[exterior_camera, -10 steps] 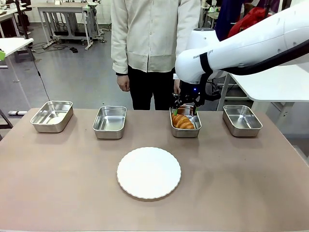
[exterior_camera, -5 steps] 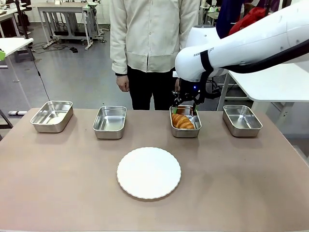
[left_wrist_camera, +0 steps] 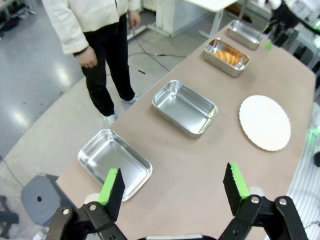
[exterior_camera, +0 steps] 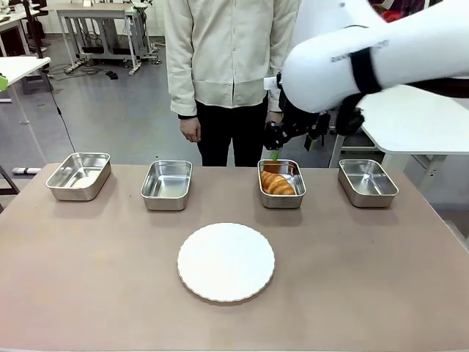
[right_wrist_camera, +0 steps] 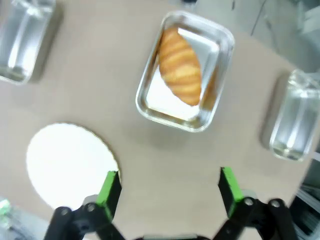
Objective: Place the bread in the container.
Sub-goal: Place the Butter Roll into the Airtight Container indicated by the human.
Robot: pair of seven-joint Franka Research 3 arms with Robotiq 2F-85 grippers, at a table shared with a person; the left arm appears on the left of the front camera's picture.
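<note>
Right gripper (right_wrist_camera: 167, 187) spread wide, empty, hanging above the brown table (exterior_camera: 352, 279), apart from everything. Left gripper (left_wrist_camera: 172, 187) likewise wide, holding nothing. Grey floor and workbenches beyond, somewhat blurred. Four steel pans in a row; croissant (exterior_camera: 277, 183) lying inside the third container (exterior_camera: 281, 196). One white plate (exterior_camera: 226, 262). One person (exterior_camera: 231, 66) standing opposite.

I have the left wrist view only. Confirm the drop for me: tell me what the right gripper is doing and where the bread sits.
Observer: The right gripper is open, holding nothing.
Operator: Give me the bread.
Observer: The bread lies inside the container, diagonally across its floor.
Operator: Place that container in the row.
Observer: From the front, it is third from the robot's left of four pans, beyond the white plate.
</note>
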